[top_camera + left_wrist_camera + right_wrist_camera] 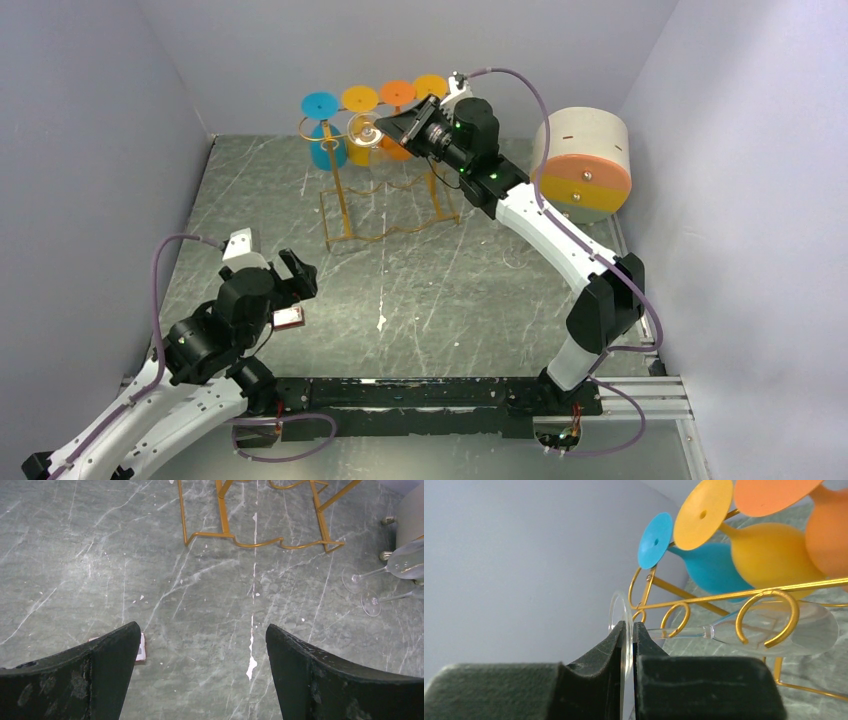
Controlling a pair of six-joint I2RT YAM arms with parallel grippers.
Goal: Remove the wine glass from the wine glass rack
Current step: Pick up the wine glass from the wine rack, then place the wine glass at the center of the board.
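- Hanging from the top bar of the wine glass rack [724, 597], the clear wine glass [774, 630] lay roughly level in the right wrist view. Its stem [684, 632] passed through a curled loop hook [740, 622] and its foot [616, 610] faced the arm.
- The right gripper [629, 630] was clamped edge-on across that thin foot, its fingers nearly together with only the disc between them.
- The likeliest failure was a slip. The hold was on a narrow, smooth rim, so any twist could have levered the disc out of the pads or cracked it.
- A crooked pull could have caught the bowl or stem on the loop hook and dragged or tipped the light wire rack. No arm was holding the rack down.
- The blue glass [704, 565], yellow glass [769, 555] and orange glass [829, 535] hung close behind on the same rack. A wide swing or a jolted rack could have knocked them.
- The left gripper [202, 665] hung with its jaws wide apart over bare table [75, 555], well short of the rack's base, with a small red-and-white box [141, 647] just beside one finger.
- Two clear glasses [405, 562] stood upright at the right edge of the left wrist view, near a round container [585, 160]. I judged both to crowd the likely set-down area on that side.
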